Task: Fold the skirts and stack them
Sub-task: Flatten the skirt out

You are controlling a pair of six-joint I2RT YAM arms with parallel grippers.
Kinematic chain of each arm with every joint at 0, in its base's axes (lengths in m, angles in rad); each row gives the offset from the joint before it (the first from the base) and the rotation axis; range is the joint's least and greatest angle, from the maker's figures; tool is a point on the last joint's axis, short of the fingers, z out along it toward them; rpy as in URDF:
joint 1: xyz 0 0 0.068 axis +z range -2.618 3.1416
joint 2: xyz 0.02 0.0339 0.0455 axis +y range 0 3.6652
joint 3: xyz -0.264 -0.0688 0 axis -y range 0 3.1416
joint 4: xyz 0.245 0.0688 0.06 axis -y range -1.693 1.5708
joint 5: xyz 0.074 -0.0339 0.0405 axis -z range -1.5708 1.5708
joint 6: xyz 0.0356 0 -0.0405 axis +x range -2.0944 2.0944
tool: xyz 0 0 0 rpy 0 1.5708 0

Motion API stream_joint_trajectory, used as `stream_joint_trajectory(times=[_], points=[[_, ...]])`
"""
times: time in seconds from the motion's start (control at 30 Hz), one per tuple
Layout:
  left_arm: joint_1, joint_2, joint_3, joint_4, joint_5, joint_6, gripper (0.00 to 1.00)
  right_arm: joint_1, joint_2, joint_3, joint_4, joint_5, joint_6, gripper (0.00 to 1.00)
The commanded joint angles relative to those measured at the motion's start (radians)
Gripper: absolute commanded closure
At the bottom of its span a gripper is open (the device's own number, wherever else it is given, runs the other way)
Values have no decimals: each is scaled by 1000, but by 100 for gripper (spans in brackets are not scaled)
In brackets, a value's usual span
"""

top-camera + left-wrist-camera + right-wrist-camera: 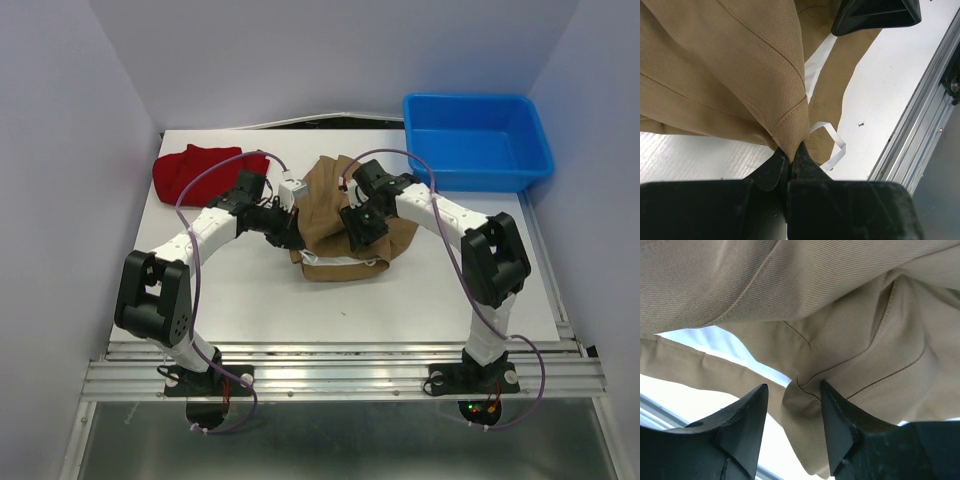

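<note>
The tan skirt [730, 65], centre, is matt woven cloth with a fine diagonal rib (stitched seams show). The red skirt [195, 168], upper left, is soft matt cloth. The blue bin [480, 180], upper right, is smooth glossy plastic. The table [400, 300] looks smooth and white, and the rail [350, 375] along the bottom is ribbed bare metal.

table [420, 300]: red skirt [195, 170], tan skirt [330, 235], seemingly bin [480, 178].
</note>
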Motion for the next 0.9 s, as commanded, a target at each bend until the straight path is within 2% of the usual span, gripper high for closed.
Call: stream_joint_trajectory(times=[0.0,0.1,0.13,0.2,0.23,0.33,0.43,0.53,0.6,0.63,0.7,0.73,0.8,0.83,0.87], points=[[-8,-51,7,12,19,3,100,4,8,54,-21,-68,26,51],[-8,-46,10,12,14,3,100,4,26,63,-19,-66,14,64],[-8,-43,15,14,13,0,100,4,32,57,-13,-62,8,74],[-8,-41,17,18,11,-7,98,4,54,45,4,-46,5,84],[-8,-40,18,18,11,-13,96,4,63,36,22,-26,-11,98],[-8,-41,24,11,8,-13,95,-19,69,40,39,-23,-20,99],[-3,-63,18,0,14,-2,96,-70,34,74,47,-94,-23,99],[34,-93,9,21,74,-10,97,-177,-52,91,100,-199,1,99],[84,-113,-2,52,140,-52,97,-296,-128,77,143,-353,72,99],[104,-135,-26,119,164,-83,93,-334,-154,65,199,-440,125,99],[152,-162,-75,228,242,-225,86,-428,-231,31,263,-512,187,99],[188,-193,-133,351,263,-293,78,-452,-256,-11,325,-572,246,99],[212,-222,-192,481,304,-443,70,-487,-321,-50,375,-624,284,99],[216,-235,-218,532,310,-482,65,-496,-343,-65,393,-646,294,99],[216,-257,-273,596,318,-508,56,-497,-362,-94,422,-682,304,99]])
